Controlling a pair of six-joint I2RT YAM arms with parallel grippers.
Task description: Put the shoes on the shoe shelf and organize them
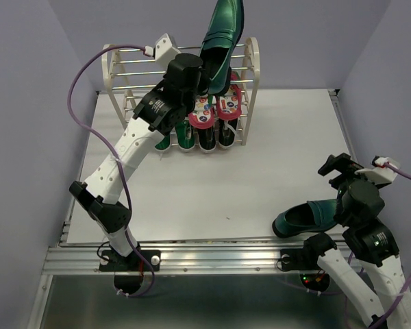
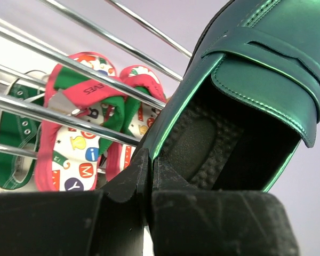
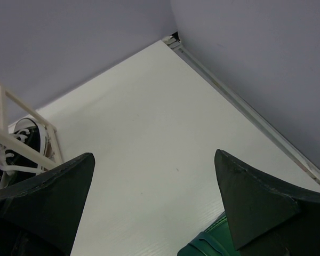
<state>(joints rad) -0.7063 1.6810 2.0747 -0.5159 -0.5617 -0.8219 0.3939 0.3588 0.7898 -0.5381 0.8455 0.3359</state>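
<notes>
A white worktop (image 1: 212, 178) is framed by lilac walls; the shoe shelf (image 1: 252, 62) is set at its far edge; one teal loafer (image 1: 222, 34) is held above it, clamped in the left gripper (image 2: 150, 160); the second loafer (image 1: 305, 218) is seen at the near right edge, beside the right gripper (image 3: 154, 157), jaws spread wide.

The loafer (image 2: 266, 74) is glossy teal. The flip-flops (image 2: 77, 154) are red-pink and green (white soles printed with colourful letters). Green sneaker (image 2: 8, 154); black sneaker (image 3: 29, 136), white laces. Cream shelf (image 1: 110, 79), chrome bars (image 2: 112, 82); white table (image 1: 260, 157).
</notes>
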